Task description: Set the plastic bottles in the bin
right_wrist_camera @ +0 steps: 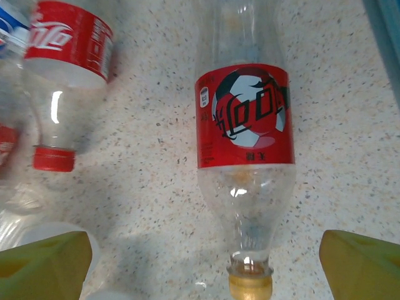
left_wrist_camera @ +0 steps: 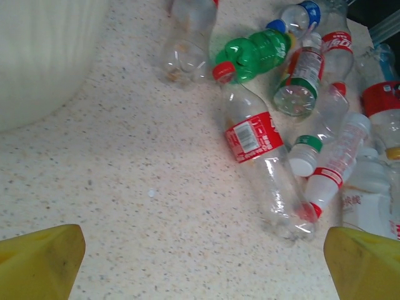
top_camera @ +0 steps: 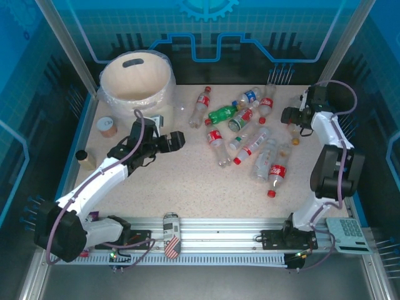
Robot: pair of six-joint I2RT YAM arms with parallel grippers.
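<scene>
Hovering with jaws wide open, the left gripper [top_camera: 173,141] has the bin [top_camera: 137,81] ahead to its left and the plastic bottles [top_camera: 215,137] ahead-right. The right gripper [right_wrist_camera: 206,262], fingers spread, straddles a yellow-capped bottle [right_wrist_camera: 245,119] untouched.

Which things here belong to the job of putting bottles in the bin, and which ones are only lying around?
For the job: plastic bottles, bin.
Only lying around: round container with pale lid, small brown jar, striped can, keypad.
</scene>
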